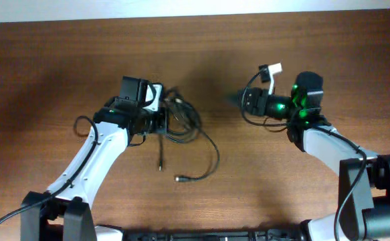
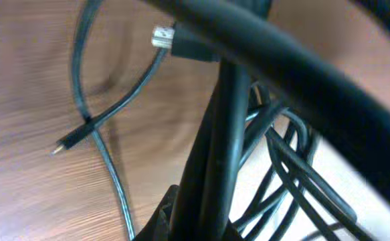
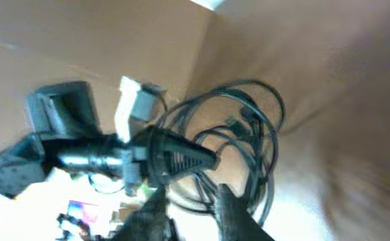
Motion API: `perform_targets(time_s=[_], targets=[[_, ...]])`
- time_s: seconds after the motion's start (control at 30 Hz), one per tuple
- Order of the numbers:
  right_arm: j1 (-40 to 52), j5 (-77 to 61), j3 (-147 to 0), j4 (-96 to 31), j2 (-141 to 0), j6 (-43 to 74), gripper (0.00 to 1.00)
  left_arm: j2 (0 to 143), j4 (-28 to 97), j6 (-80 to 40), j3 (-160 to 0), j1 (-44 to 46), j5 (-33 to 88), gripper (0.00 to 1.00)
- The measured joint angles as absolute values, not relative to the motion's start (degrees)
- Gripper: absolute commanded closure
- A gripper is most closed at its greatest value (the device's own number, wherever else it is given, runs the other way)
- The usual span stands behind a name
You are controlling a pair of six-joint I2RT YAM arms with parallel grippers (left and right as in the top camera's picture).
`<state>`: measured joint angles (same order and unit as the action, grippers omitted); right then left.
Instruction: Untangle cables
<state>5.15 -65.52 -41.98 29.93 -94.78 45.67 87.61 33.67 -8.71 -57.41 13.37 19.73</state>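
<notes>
Cables (image 1: 183, 119) in tangled coil held above table (image 1: 61, 60), touching left gripper (image 1: 162, 122); two loose ends with plug tips trail from coil toward robot side of left gripper. Left gripper clenched on coil strands. Right gripper (image 1: 237, 100) well apart from left gripper, blurred, fingers (image 3: 228, 207) parted, grasping nothing, off coil

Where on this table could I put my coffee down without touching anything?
Bare wood lies along the table's far edge, at the left end, and in front between the loose plug tips and the right arm. It is crowded where the left gripper sits in the cables; the gap to the right gripper is narrow.
</notes>
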Motion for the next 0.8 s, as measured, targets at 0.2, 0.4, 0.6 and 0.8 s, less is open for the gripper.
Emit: perform_targets(time_s=[0.2,0.4,0.6,0.8], targets=[[6.2,-65.4,-42.0,25.6,-94.8,28.3,0.57,87.6,37.2,9.8,-57.4,13.5,41.7,1.0],[8.1,-61.6,-42.0,25.3,-94.8,19.9,0.55,87.6,38.4,16.4,-57.4,13.5,50.2,1.0],[11.7,-53.1,-42.0,24.6,-94.8,15.8,0.55,87.6,40.4,17.1,-57.4,13.5,54.3,1.0],[18.5,-31.2,-42.0,15.9,-94.8,12.3,0.55,87.6,40.9,17.1,-57.4,13.5,62.7,1.0]])
